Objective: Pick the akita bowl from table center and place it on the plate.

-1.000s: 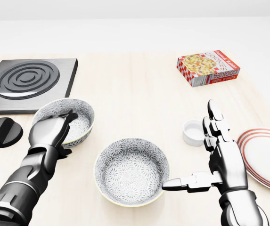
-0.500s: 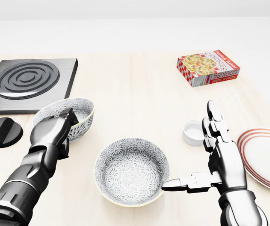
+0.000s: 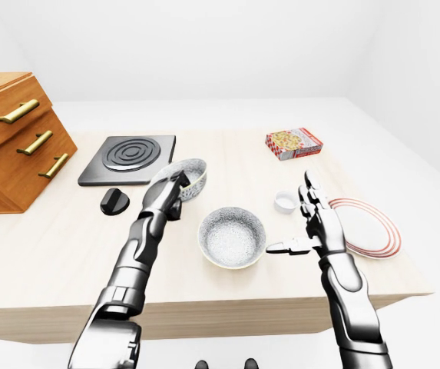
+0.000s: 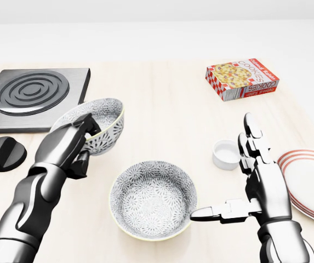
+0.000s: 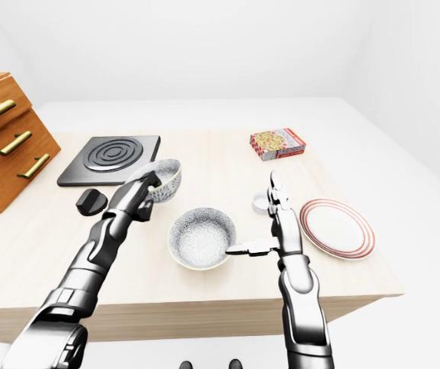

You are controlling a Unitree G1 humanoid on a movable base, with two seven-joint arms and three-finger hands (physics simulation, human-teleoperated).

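Lifted and tipped since a second ago, one patterned bowl is clamped in the left hand. Beside the spread right hand, the centre bowl sits ungrasped; carrying to the plate remains.

I see my left arm glossy dark grey shells, black joints | left hand dark grey, three blocky fingers | right hand chrome plates, black knuckle gaps | right arm silver-black, segmented
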